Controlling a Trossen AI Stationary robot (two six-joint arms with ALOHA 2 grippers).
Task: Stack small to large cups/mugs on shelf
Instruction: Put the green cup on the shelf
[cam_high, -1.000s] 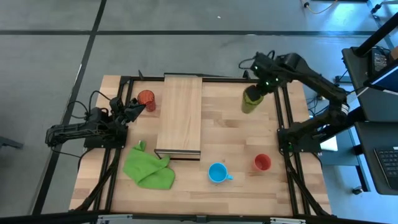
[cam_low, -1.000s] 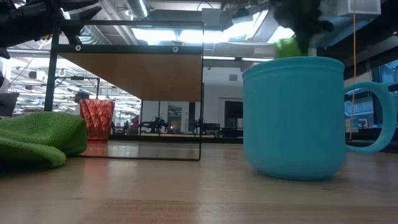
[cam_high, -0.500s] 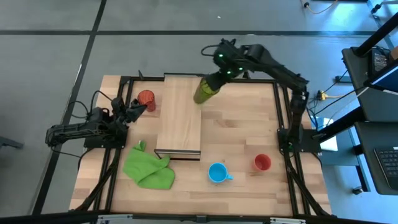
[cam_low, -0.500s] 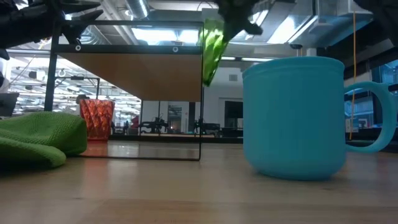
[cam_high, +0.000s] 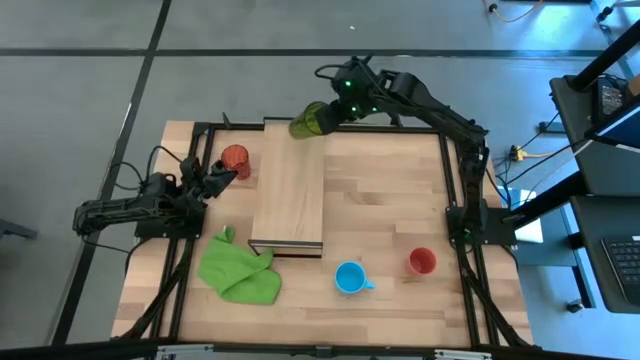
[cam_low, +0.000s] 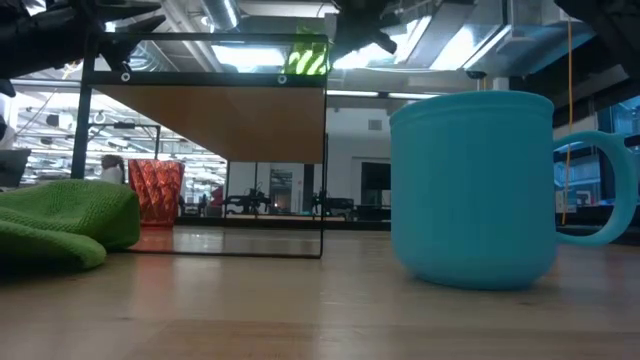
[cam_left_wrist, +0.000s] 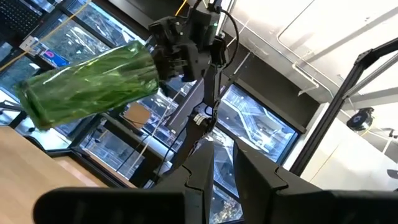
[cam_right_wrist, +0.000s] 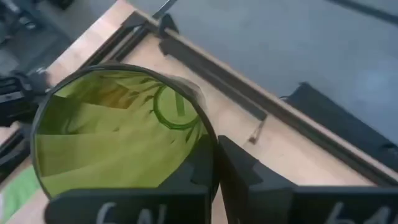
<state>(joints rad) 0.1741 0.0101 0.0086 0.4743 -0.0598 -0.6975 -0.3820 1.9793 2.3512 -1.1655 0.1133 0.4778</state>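
My right gripper (cam_high: 335, 110) is clamped on the green tumbler (cam_high: 308, 121), held in the air over the far end of the shelf (cam_high: 288, 185). Tumbler lies nearly flat now: long axis sideways, open mouth at my fingers, base pointing away from the gripper toward the left arm's side. Half a sec ago it hung more upright, tilted, by the shelf's right edge; since then I've swung it further back & tipped it over. Red-orange tumbler (cam_high: 235, 158) stands beside the shelf, just off my left gripper (cam_high: 215, 172), fingers parted, idle. Blue mug (cam_high: 350, 277) and small red cup (cam_high: 422, 262) sit well nearer the front, unchanged.
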